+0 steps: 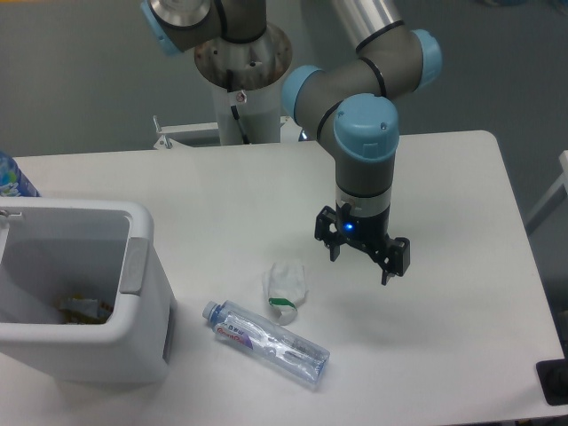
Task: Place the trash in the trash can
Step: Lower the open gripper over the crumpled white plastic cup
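Two pieces of trash lie on the white table. A crumpled white paper cup with a green mark sits near the table's middle. Just in front of it lies a clear crushed plastic bottle with a red-blue label, its cap pointing left. The white trash can stands at the left, with a grey panel on its right rim and some scraps inside. My gripper hangs open above the table, to the right of the cup, with nothing between its fingers.
A blue-labelled bottle peeks in at the left edge behind the bin. The arm's base column stands at the table's back. A dark object sits off the table's front right corner.
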Available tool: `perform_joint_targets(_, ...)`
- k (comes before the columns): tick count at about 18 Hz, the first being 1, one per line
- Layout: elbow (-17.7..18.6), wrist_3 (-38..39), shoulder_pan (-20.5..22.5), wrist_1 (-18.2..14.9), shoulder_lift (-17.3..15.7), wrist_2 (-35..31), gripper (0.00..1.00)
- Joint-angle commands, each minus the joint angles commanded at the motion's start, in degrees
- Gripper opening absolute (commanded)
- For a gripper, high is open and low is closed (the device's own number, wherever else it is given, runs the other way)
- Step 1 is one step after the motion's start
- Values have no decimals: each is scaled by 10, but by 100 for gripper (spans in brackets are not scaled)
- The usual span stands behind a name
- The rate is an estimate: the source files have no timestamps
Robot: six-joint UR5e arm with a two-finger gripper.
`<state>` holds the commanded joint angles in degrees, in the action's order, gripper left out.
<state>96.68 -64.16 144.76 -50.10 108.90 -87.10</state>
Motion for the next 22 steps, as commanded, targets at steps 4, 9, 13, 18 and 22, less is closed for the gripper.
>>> perform_joint_targets(4,0,0,0,0,0,0,100)
perform_joint_targets(9,6,0,-1,1,1,0,100)
perform_joint_targets(13,24,3,-10,12,1,2,100)
perform_joint_targets(18,50,4,-32,33,4,4,100)
perform_joint_targets(22,56,22,-52,33,22,1,100)
